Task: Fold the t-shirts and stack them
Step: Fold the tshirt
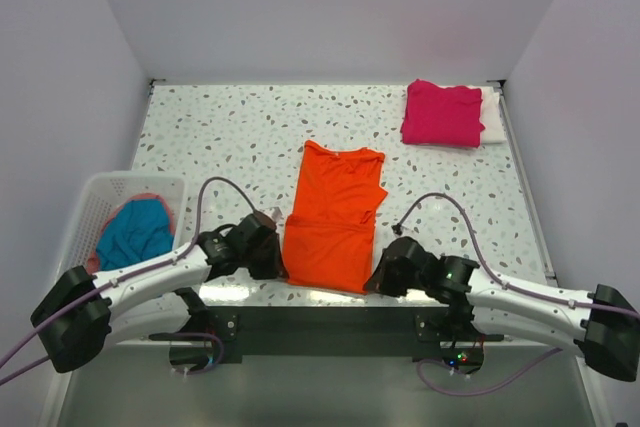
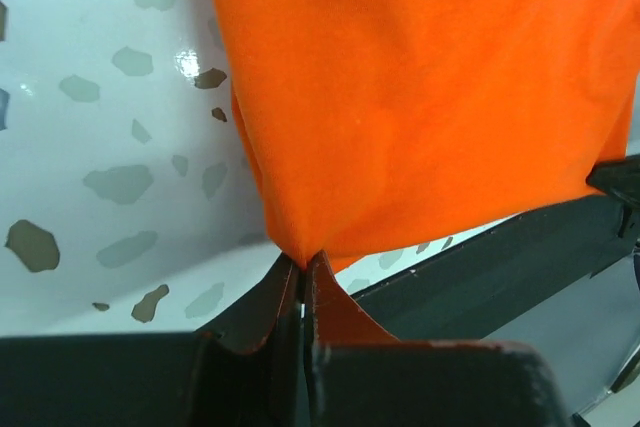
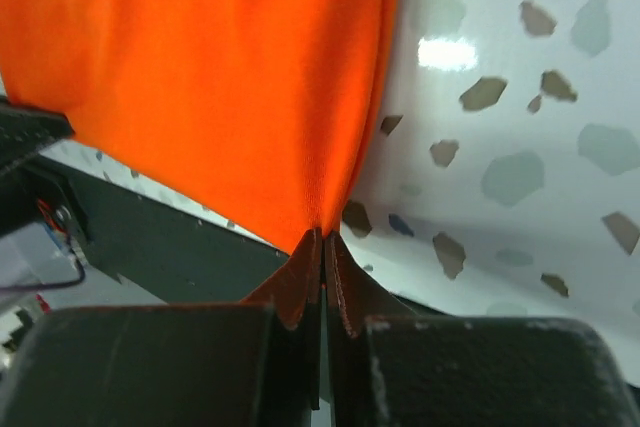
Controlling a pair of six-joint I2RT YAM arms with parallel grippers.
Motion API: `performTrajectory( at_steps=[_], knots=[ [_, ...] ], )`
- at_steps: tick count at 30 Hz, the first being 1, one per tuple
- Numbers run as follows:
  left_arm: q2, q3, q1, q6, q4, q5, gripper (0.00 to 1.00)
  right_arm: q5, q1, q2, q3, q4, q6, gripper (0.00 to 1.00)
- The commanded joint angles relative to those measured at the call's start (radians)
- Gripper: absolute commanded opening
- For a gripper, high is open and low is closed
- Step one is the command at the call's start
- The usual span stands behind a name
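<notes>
Left jaws are standing pressed together with almost no gap, and are pinching the near left corner of the orange t-shirt (image 2: pixel 420 97); cloth is showing between the fingers (image 2: pixel 255 312) in the left wrist view. Right jaws are standing fully closed in the same manner and are pinching the near right corner of the same garment, a thin edge of orange sitting between them in the right wrist view. Both corners are lying at the near edge of the table (image 1: pixel 230 137), low against its speckled surface.

Left arm (image 1: pixel 150 272) and right arm (image 1: pixel 520 297) are reaching inward from either side toward those corners. Between them the orange t-shirt is lying lengthwise at the middle of the table, collar end pointing to the far side, sleeves tucked in, a crease running across its middle.

Well apart, at the far right corner, the magenta t-shirt (image 1: pixel 442 114) is lying folded on the white t-shirt (image 1: pixel 493 115), whose edge is showing at the right. At the left edge, the teal t-shirt (image 1: pixel 135 232) is lying crumpled inside the white basket (image 1: pixel 100 192).
</notes>
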Motion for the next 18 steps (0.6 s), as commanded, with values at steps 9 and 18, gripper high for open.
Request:
performTrajectory(
  at_steps=[9,18],
  knots=[
    [-0.029,0.275,-0.006,0.058,-0.194,-0.145,0.00,0.254,0.093,-0.018,0.259,-0.277,-0.096,0.00],
    [0.071,0.450,0.092,0.174,-0.182,-0.130,0.00,0.406,0.064,0.039,0.459,-0.414,-0.216,0.00]
  ],
)
